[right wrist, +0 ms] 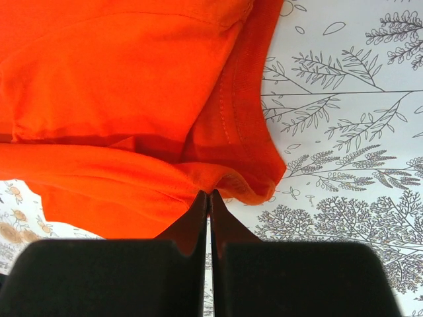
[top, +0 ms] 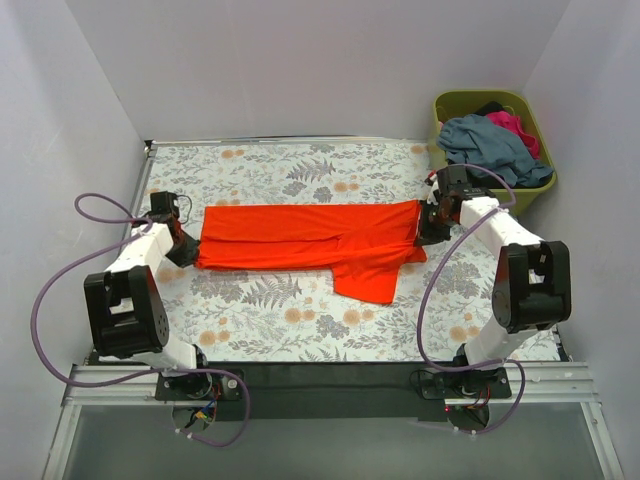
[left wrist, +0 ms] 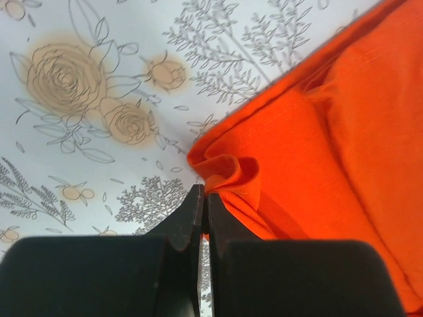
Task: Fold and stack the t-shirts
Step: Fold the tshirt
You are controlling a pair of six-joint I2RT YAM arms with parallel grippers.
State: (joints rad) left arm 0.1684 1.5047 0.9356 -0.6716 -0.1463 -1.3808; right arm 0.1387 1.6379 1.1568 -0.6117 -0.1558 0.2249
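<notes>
Left claw is clamping the left end of the orange-red t-shirt, right claw is clamping its right end; shirt is lying stretched across mid-frame.

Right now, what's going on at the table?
Both arms are on the orange shirt. It lies on the table, folded into a long band, with one flap sticking out toward the near edge. The left gripper is shut on its left end, and the right gripper is shut on its right end. A grey-blue shirt and a pink shirt sit in the basket at the far right. Nothing is stacked yet.
</notes>
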